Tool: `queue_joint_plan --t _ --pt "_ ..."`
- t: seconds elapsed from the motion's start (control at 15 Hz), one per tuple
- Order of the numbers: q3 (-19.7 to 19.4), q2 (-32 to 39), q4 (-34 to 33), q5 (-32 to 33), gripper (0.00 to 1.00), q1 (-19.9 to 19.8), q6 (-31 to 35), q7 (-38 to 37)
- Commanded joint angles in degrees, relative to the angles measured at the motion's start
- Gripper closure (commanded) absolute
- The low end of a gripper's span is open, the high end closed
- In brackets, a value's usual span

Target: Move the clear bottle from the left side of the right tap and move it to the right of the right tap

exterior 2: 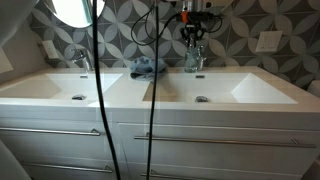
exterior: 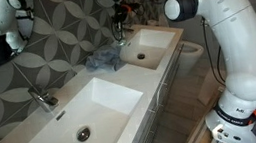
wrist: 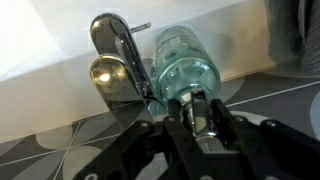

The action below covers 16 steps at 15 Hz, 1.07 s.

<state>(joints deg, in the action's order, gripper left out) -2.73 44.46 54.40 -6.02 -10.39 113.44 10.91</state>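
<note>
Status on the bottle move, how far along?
Done: approach, the tool sits over the clear bottle beside the right tap. In hand: the grasp; the tool grips the bottle. Left: carry it to the tap's other side and release.

Two basins [exterior 2: 50, 88] [exterior 2: 262, 90], two taps [exterior: 41, 98] [wrist: 112, 65], one clear bottle [wrist: 185, 65], one blue cloth [exterior 2: 148, 68], one robot arm [exterior: 228, 27], one round mirror [exterior 2: 75, 10].

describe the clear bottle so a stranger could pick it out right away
Find the white double-basin counter and the chrome tap under the robot's gripper. The clear bottle sits right beside that tap; unlike the mirror-like metal, it is see-through with a pale green tint.
</note>
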Motion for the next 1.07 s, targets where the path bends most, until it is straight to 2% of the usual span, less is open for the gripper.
queue_joint_plan --t 0.0,1.0 --pt "-0.4 -2.0 0.0 1.0 0.88 0.4 -2.4 0.3" --pt "-0.8 -4.4 -3.4 1.5 0.88 0.4 -7.3 -0.4"
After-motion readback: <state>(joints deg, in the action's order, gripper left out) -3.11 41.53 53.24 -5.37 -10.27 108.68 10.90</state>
